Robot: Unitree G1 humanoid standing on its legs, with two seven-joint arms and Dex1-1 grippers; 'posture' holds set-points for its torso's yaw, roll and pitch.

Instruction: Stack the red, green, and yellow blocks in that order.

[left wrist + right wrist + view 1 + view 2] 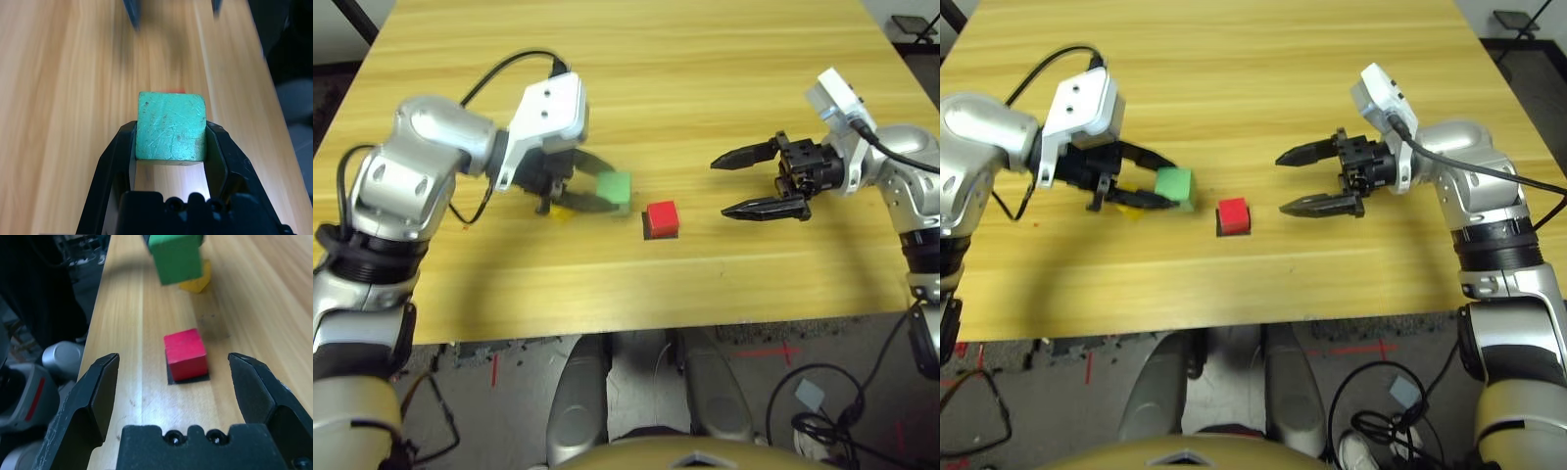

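The light green block point(614, 190) hangs just above the table, held between the fingers of my left gripper point(597, 188), which is shut on it point(170, 126). The red block point(661, 216) sits on a flat black square patch point(188, 377) to the right of the green one. The yellow block point(1132, 209) lies on the table under my left gripper, mostly hidden by it; its corner shows behind the green block in the right wrist view point(198, 280). My right gripper point(732, 183) stands open to the right of the red block, with nothing between its fingers.
The wooden table point(685, 88) stretches wide behind and between the arms. Its front edge point(656, 328) runs close below the blocks. Cables trail from both wrists, and the floor with wires shows below the table.
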